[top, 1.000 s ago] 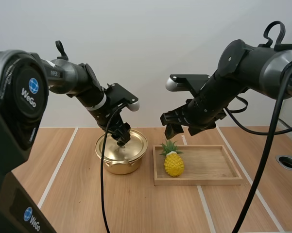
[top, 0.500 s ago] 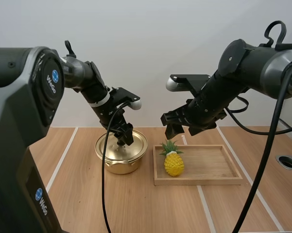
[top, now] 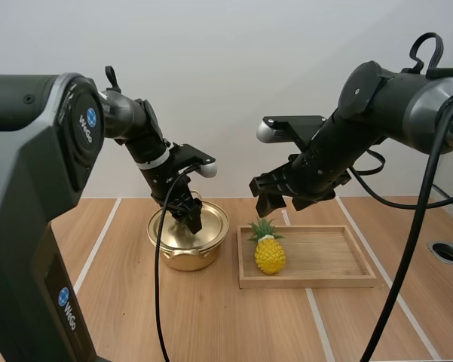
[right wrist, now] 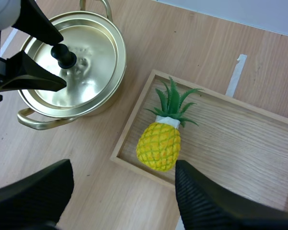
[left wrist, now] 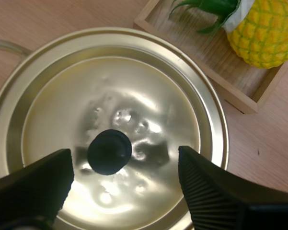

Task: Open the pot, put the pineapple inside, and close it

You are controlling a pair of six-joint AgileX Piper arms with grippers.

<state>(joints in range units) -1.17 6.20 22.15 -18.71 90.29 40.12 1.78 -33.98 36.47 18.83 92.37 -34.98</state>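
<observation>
A gold pot stands on the table with its lid on. The lid's black knob sits between the open fingers of my left gripper, which hangs just above the lid, one finger on each side of the knob without touching it. A yellow pineapple with green leaves lies at the near end of a wooden tray. My right gripper hovers open high above the pineapple and holds nothing.
The tray sits close beside the pot's right side. White tape lines run across the wooden tabletop. A round hole is set in the table at the far right.
My left gripper has come down closer to the lid so that its fingers flank the knob. The right arm, the pineapple and the pot have stayed where they were.
</observation>
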